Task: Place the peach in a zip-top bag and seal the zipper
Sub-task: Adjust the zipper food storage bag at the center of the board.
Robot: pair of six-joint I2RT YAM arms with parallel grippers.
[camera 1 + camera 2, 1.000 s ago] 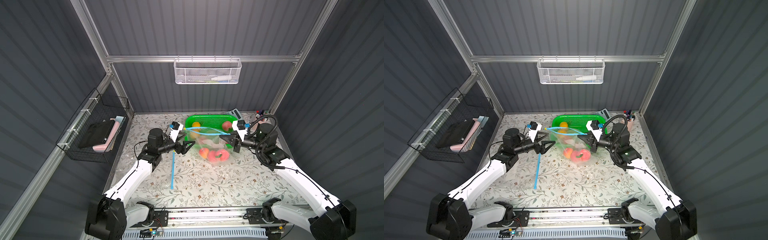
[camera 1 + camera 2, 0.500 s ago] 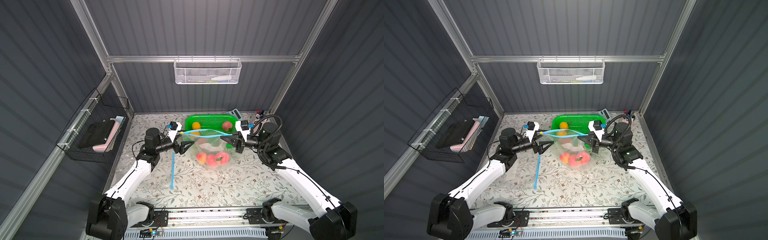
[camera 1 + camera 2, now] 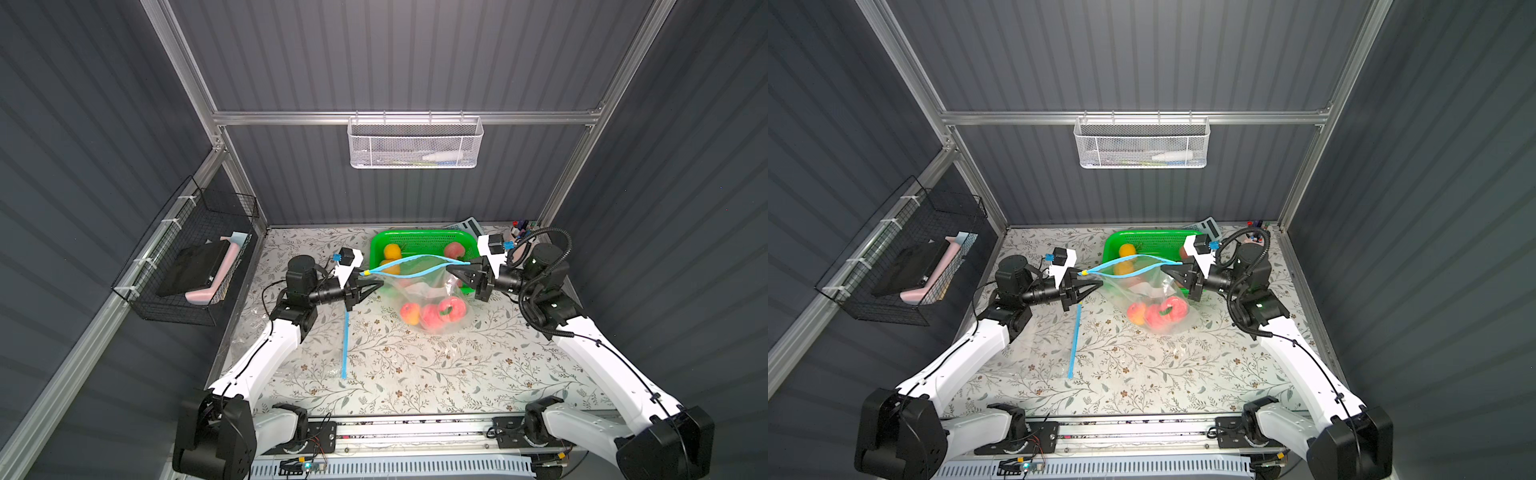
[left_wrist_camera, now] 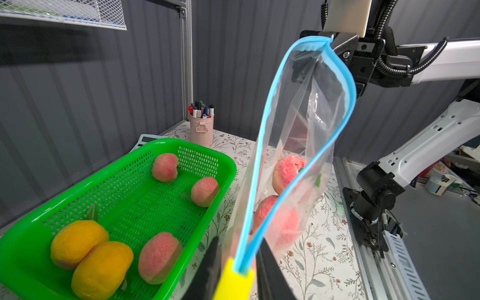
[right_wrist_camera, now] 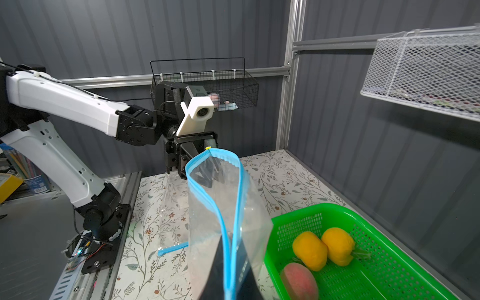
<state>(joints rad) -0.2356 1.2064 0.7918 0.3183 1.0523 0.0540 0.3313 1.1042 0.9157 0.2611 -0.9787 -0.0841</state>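
The clear zip-top bag (image 3: 419, 291) (image 3: 1144, 289) with a blue zipper hangs stretched between my two grippers, above the table. Three peaches (image 3: 432, 313) lie at its bottom. Its mouth stands open in a narrow slit. My left gripper (image 3: 374, 283) (image 4: 237, 270) is closing on the bag's end, at the yellow slider (image 4: 233, 283). My right gripper (image 3: 451, 272) (image 5: 230, 272) is shut on the opposite end of the zipper. More peaches (image 4: 165, 167) and two yellow fruits (image 4: 91, 254) lie in the green basket (image 3: 419, 233) behind the bag.
A second flat clear bag with a blue zipper strip (image 3: 345, 345) lies on the table in front of my left gripper. A pink pen cup (image 4: 201, 127) and a calculator (image 3: 467, 226) stand at the back right. A black wire basket (image 3: 191, 266) hangs on the left wall and a white mesh basket (image 3: 415, 143) on the back wall.
My left gripper's jaws are closing on the slider end of the bag. The bag's mouth has opened a little wider between the grippers. The right gripper has kept its grip.
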